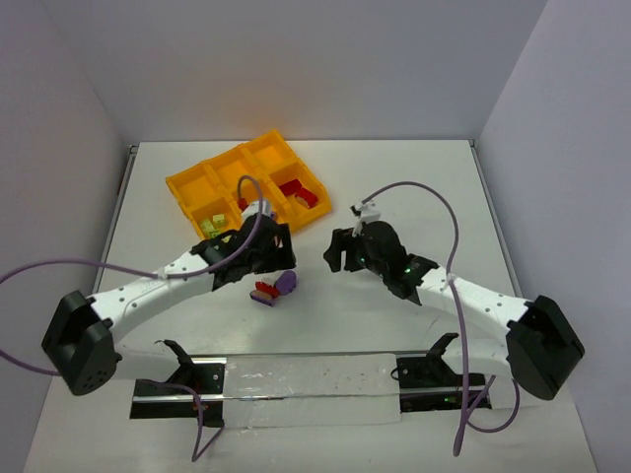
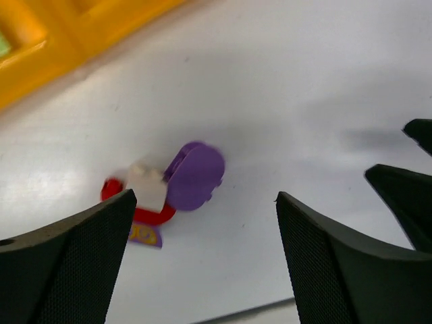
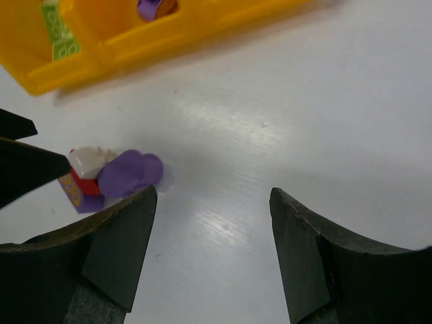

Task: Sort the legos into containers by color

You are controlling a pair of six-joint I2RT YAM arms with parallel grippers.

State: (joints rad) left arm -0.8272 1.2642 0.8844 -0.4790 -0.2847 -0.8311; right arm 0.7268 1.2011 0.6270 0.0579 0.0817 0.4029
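Where the two arms rise from the lower edge of the overhead view, I see them lean in toward the middle of the white table (image 1: 414, 177). The left gripper (image 1: 283, 254) stands with its fingers spread wide and nothing between them. The right gripper (image 1: 336, 255), just right of centre, is likewise parted and empty. Slightly below the left gripper in that view, a small cluster of legos (image 1: 274, 288) rests on the table, gripped by neither. The left wrist view resolves it at lower left of frame: a rounded purple piece (image 2: 196, 175), a pale brick (image 2: 148, 185), a red piece (image 2: 154, 216) beneath, and a purple tile (image 2: 144, 235) with yellow print. Farther off, upper left of centre overhead, sits the orange-yellow tray (image 1: 180, 187). I read yellow-green bricks (image 1: 212, 226) in its near-left cell and red bricks (image 1: 304, 195) in its right-hand cell. The right wrist view shows a purple piece (image 3: 152, 7) in a cell at its top edge.
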